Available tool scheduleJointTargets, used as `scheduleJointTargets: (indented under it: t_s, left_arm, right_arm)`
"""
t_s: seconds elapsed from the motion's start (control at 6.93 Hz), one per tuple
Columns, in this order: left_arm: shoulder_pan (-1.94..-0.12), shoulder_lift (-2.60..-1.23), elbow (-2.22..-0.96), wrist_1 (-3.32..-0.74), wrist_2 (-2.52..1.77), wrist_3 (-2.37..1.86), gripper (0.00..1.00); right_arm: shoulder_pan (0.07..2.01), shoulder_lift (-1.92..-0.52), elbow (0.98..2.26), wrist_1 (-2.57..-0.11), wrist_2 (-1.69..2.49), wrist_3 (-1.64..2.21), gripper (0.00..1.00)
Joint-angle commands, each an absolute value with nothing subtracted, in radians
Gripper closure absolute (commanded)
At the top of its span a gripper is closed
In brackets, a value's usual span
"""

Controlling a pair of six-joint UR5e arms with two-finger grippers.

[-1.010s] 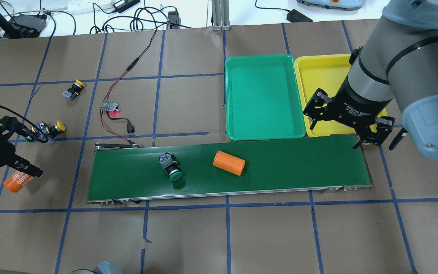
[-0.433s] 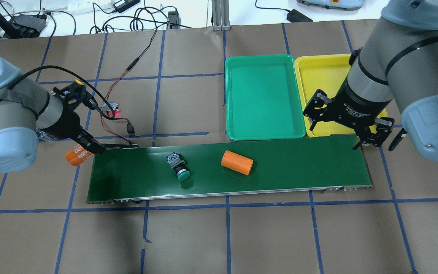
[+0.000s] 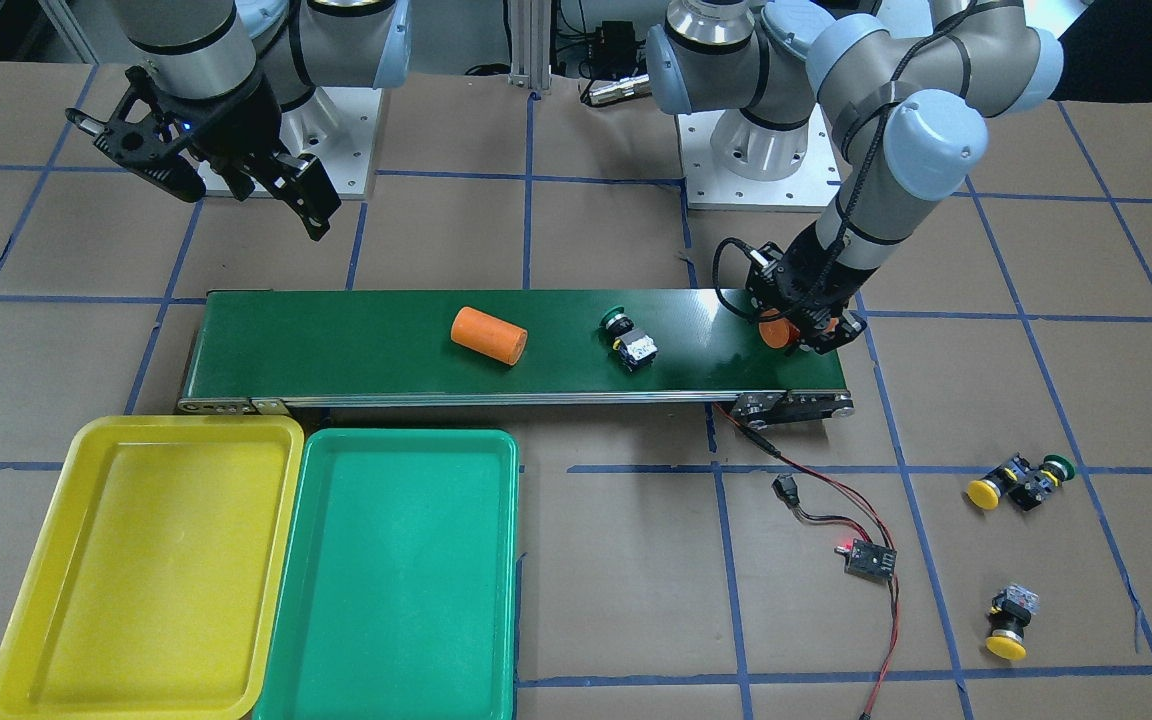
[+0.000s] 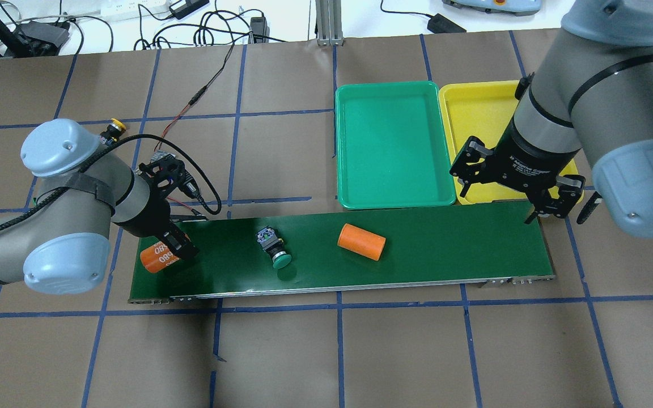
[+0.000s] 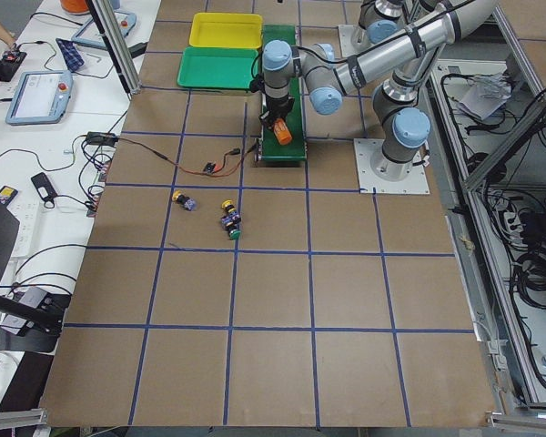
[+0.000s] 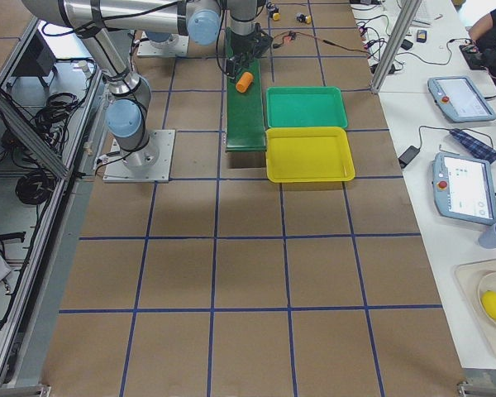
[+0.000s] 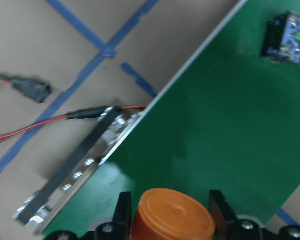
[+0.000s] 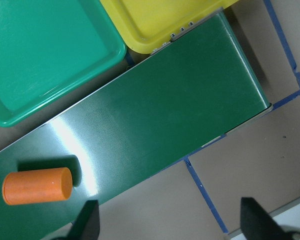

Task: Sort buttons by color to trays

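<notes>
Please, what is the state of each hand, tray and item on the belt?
Left hand: shut on an orange cylinder.
Right hand: open, empty.
Green tray: empty.
Yellow tray: empty.
Green button: lying sideways on the belt.
Second orange cylinder: lying on the belt.

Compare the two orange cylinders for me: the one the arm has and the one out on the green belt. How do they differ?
The held cylinder is clamped between the fingers of the left gripper at the belt end. The loose cylinder lies on its side, untouched, near mid-belt. The held cylinder shows printed digits in the overhead view, while the loose cylinder shows plain orange there. Both look alike in colour and shape.
</notes>
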State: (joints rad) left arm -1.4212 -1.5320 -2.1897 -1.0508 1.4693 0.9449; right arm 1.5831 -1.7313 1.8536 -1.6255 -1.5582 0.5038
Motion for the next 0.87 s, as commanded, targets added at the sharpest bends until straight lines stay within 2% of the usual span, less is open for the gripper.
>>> scheduleJointTargets:
  t_s: [0.0, 0.14, 0.29, 0.43, 0.72]
  left_arm:
    - [-1.443, -1.539, -2.2, -0.988, 1.47, 0.876, 0.0]
    - [-1.371, -1.529, -2.122, -1.002, 1.471, 0.894, 0.0]
    - [-1.27, -1.576, -1.994, -1.111, 1.473, 0.882, 0.0]
    - [-1.152, -1.66, -1.895, -1.149, 1.474, 0.843, 0.0]
    - [-1.083, -1.825, -1.766, -1.146, 1.511, 0.714, 0.0]
  right_arm:
    - [1.585, -1.712, 1.871, -1.638, -1.554, 0.256, 0.0]
    - [1.585, -1.715, 1.873, -1.64, -1.549, 0.109, 0.0]
    - [1.585, -1.713, 1.873, -1.635, -1.552, 0.104, 0.0]
    - [1.586, -1.713, 1.873, -1.638, -1.549, 0.106, 0.0]
    - [1.586, -1.712, 1.873, -1.64, -1.549, 0.091, 0.0]
